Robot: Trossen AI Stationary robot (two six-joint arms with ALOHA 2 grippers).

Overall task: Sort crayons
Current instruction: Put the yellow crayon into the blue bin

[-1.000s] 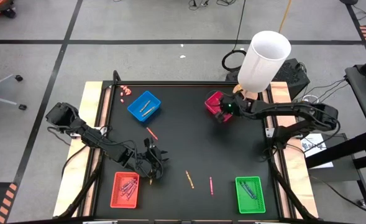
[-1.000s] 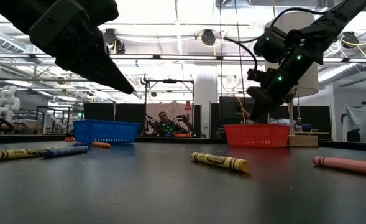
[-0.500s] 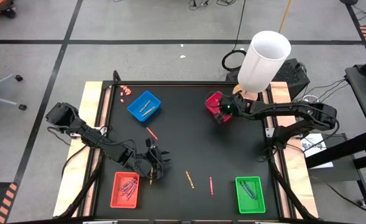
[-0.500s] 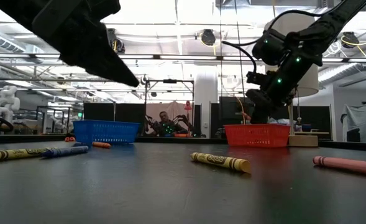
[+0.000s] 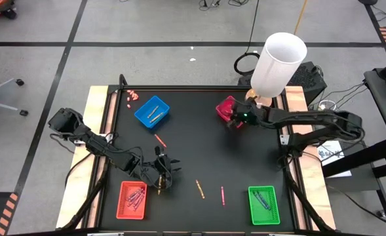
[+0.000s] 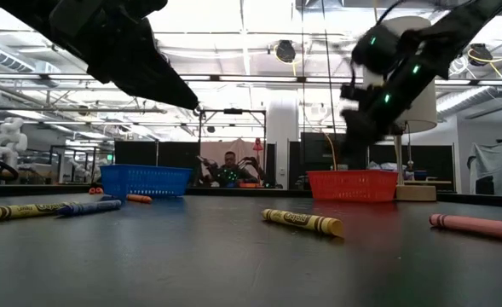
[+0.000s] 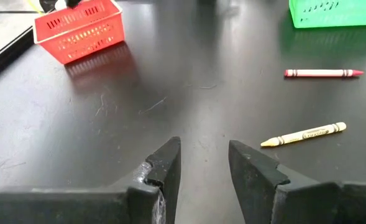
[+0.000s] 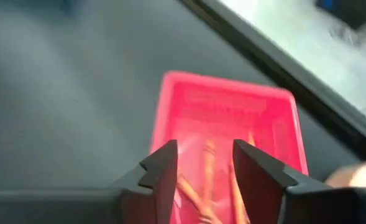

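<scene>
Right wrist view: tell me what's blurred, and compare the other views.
Right wrist view: magenta tray and the crayons in it smeared. Low view: right hand motion-blurred, yellow crayon crisp, ceiling lights glaring. Left wrist view: sharp, tabletop mirrors the red tray.

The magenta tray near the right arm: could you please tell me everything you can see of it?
The magenta tray is a shallow rectangular basket of what looks like plastic, with slotted walls in the low view. It sits flat on the black table near its far right corner, turned slightly askew. Several crayons lie inside. The right tool, jaws open, hovers just above its near edge; contact cannot be judged.
</scene>
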